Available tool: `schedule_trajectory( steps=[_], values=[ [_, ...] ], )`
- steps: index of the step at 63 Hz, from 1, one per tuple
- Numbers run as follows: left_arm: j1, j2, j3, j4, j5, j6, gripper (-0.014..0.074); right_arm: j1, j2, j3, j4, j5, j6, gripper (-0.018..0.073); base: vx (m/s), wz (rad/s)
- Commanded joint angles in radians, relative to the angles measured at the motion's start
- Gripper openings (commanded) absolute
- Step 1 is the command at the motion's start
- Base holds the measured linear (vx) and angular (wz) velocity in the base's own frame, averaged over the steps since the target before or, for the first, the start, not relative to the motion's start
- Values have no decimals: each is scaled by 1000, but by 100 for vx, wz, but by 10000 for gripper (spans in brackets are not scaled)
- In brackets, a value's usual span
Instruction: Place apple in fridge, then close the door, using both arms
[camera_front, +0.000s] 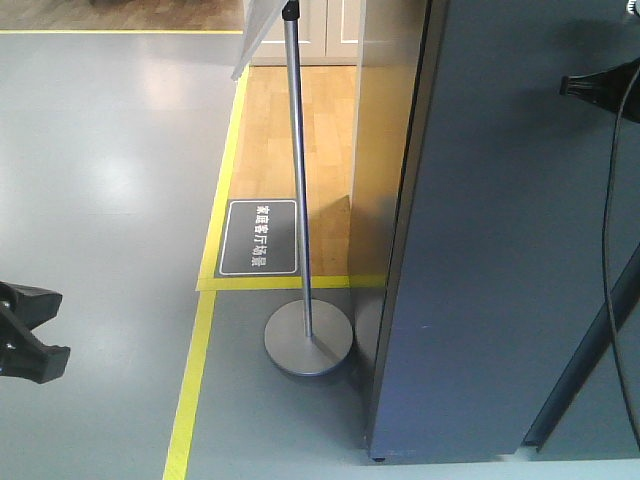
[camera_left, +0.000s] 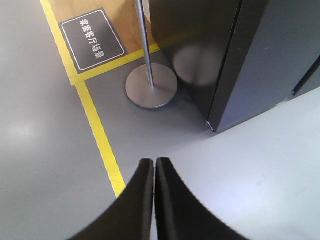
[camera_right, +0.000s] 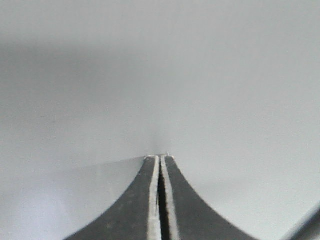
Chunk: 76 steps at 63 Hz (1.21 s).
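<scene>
The left gripper (camera_left: 154, 162) has its fingers pressed together with nothing between them, hanging over the grey floor (camera_left: 240, 165) just beside a yellow tape line (camera_left: 102, 145). Beyond it stands a sign stand (camera_left: 151, 91) (round metal base, thin pole), and next to that the dark blue-grey fridge (camera_left: 260, 55), its door (camera_front: 520, 230) flush with the body. A black floor label (camera_left: 92, 39) with white characters lies on the wood flooring past the tape.

The right gripper (camera_right: 160, 159) is likewise closed on nothing, its tips right up against a plain pale surface, out of focus (which surface, I cannot tell). In the front view it shows only as a black tip at the fridge's upper right edge, cables trailing below.

The apple is in none of the views.
</scene>
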Motion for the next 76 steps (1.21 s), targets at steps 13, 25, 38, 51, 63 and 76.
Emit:
schedule_trajectory(
  steps=[13,25,38,51,63,76],
  values=[
    [1,-10,-26,-10,-55,-11,-6,15,-155,-28,70,89,-29,-3,0,0],
    [1,-10,-26,-10,-55,-11,-6,97,-256,98,72,150,-153,-3,0,0],
    [1,-10,-26,-10,-55,-11,-6,211,-414,314,108,169,-149,-3,0,0],
    [1,-10,-26,-10,-55,-11,-6,293,-595,489,185,217,-146,-3,0,0],
    [1,-10,-26,-10,-55,-11,-6,309,-758,590,272,325,-227,-3,0,0],
    [1,-10,-26,-10,-55,-11,-6,309,-962,722,351,364,-265,-3,0,0]
  ],
)
